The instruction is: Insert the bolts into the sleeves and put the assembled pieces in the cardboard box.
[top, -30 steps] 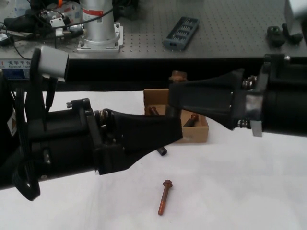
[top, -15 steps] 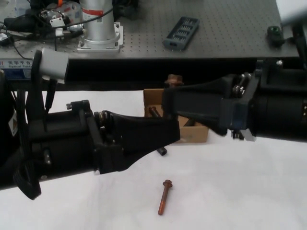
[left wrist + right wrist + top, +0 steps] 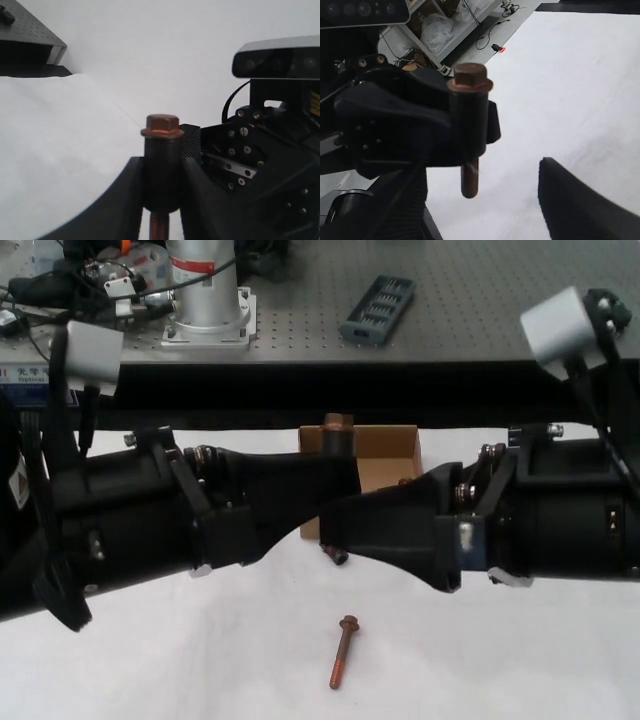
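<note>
Bolt (image 3: 162, 125) in sleeve (image 3: 161, 175), gripped in L hand (image 3: 162, 162)

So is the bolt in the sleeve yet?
In. The bolt pokes out below the sleeve, its head resting on top; the left hand grips the sleeve.

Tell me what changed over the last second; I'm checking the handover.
The right end effector carried the bolt leftwards, let go and ended lower in the high view, open. The left end effector rose slightly and now clamps the sleeve with the bolt through it. The loose bolt and cardboard box stayed put.
</note>
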You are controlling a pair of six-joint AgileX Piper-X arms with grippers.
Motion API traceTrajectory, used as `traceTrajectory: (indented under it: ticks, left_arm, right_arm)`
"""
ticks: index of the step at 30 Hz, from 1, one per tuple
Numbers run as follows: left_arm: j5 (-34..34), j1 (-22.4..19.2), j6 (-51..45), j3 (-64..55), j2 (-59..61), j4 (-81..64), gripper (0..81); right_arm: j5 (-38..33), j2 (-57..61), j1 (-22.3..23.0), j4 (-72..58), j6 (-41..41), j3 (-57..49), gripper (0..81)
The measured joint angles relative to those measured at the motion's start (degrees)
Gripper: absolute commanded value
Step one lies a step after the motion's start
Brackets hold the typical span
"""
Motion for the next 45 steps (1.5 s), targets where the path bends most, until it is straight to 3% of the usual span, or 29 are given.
traceTrajectory:
  ticks: [9,14,17,22,26,29,37,45]
  left_arm:
    - [-0.6,0.6,7.4,-0.2,0.0,6.8,0.6]
    - [-4.1,3.9,11.6,-1.7,1.7,11.6,0.6]
    - [-4.3,5.3,17.6,-8.8,8.7,21.0,0.6]
    - [-6.7,5.4,22.5,-21.0,26.9,29.7,0.6]
    - [-9.5,5.5,24.2,-39.3,41.8,31.9,0.6]
    - [-10.3,5.5,24.5,-49.2,51.2,34.5,0.6]
    - [-12.2,5.6,24.5,-69.6,68.3,41.2,0.6]
    - [-13.9,6.3,24.5,-73.9,75.5,47.4,0.6]
  right_arm:
    - [-2.3,-8.9,-5.6,3.6,-1.9,0.1,46.3]
    - [-3.6,-12.3,-7.4,17.4,-6.2,0.1,46.3]
    - [-3.0,-13.1,-7.4,28.0,-10.8,0.1,46.3]
    - [1.5,-13.4,-7.4,39.1,-17.1,0.1,34.5]
    - [6.1,-13.4,-7.4,45.9,-20.1,0.1,18.5]
    - [9.1,-13.4,-7.4,49.4,-20.5,0.1,1.9]
    - [13.2,-13.4,-7.4,51.4,-20.5,0.1,1.6]
    - [13.2,-13.4,-7.4,51.5,-20.5,0.1,1.6]
